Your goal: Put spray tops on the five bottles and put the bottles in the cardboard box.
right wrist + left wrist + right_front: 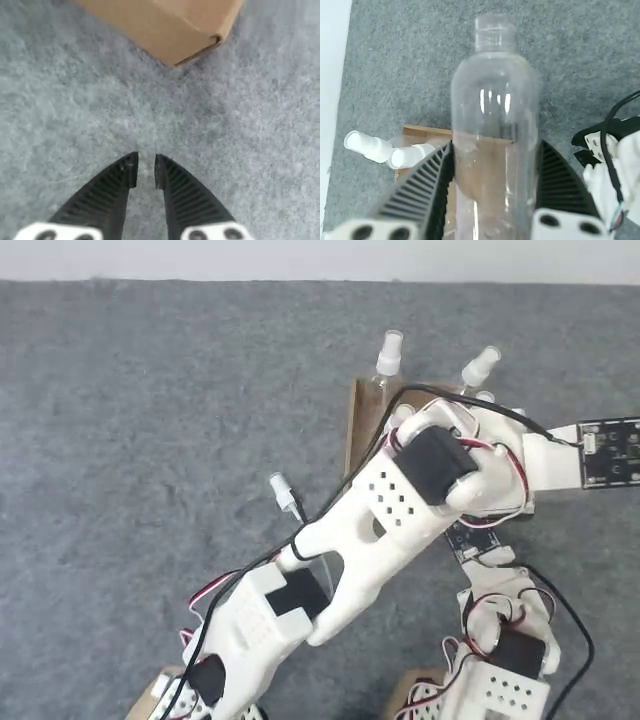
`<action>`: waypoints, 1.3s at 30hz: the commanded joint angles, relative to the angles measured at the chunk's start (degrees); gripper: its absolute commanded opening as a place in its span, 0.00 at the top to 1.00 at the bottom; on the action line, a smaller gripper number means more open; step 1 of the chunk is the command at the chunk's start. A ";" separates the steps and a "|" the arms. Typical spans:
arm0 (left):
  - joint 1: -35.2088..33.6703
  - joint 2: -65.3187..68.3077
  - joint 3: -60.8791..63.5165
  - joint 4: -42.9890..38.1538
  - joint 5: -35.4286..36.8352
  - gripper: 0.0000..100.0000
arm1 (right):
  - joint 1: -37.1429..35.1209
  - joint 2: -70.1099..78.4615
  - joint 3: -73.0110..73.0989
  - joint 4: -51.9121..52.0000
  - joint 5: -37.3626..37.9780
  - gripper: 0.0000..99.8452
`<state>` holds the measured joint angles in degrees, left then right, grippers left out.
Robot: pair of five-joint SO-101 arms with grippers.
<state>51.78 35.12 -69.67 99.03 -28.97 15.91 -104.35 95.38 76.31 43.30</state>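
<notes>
**High view.** Your left arm lay across the cardboard box [357,425] at the far right of the grey worktop [130,440]. Four topped bottles [389,352] stood in the box. One loose spray top [284,492] lay on the worktop left of the box.

**Left wrist view.** Your left claw [495,150] gripped a clear bottle [495,100] with a bare neck, held above the box [422,132] beside the topped bottles [367,145].

**Right wrist view.** Your right claw [145,170] hung nearly closed and empty over the worktop, near a cardboard corner [170,30].

**Progress.** The task appeared part done. Four bottles were finished, and the gripped bottle lacked its top.
</notes>
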 commanded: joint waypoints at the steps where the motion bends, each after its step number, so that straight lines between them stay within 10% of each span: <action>1: 0.62 -0.88 -0.66 1.32 1.05 0.75 | -0.13 0.57 1.05 1.10 0.53 0.98; 24: -3.08 -12.13 -0.57 1.49 9.49 0.75 | -0.13 0.57 1.05 1.10 0.53 0.98; 39: -27.16 -36.04 24.66 1.58 28.92 0.89 | -0.04 0.57 1.05 1.10 0.53 0.98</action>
<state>27.34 7.60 -50.68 99.12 -1.54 15.56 -104.35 95.38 76.31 43.30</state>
